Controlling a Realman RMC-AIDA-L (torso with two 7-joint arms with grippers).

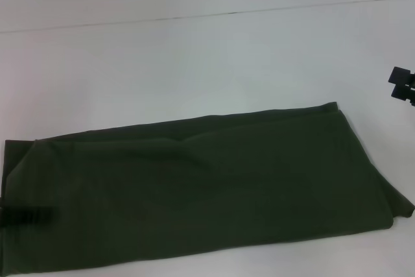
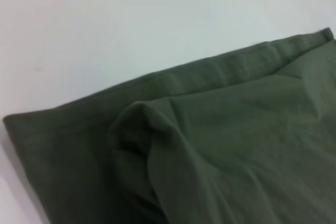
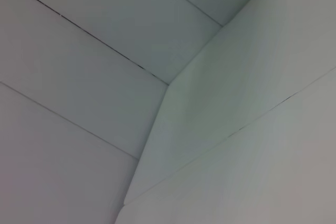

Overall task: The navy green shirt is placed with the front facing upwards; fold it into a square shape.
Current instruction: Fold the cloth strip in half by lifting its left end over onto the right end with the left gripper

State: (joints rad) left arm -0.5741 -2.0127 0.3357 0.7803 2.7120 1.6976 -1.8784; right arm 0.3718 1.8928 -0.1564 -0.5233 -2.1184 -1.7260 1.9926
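Observation:
The dark green shirt (image 1: 201, 186) lies on the white table (image 1: 194, 63) as a long folded band, plain green side up, running from the left edge to the lower right. My left gripper (image 1: 26, 215) shows as a dark shape over the band's left end. In the left wrist view the shirt (image 2: 220, 145) fills the lower part of the frame, with a raised pucker of cloth near one folded edge. My right gripper (image 1: 402, 84) hangs at the far right edge, above and clear of the shirt's right end. No lettering shows.
White tabletop (image 3: 236, 129) stretches behind and to the right of the shirt. A thin seam (image 1: 207, 14) crosses the surface at the back. The right wrist view holds only white panels and their joints.

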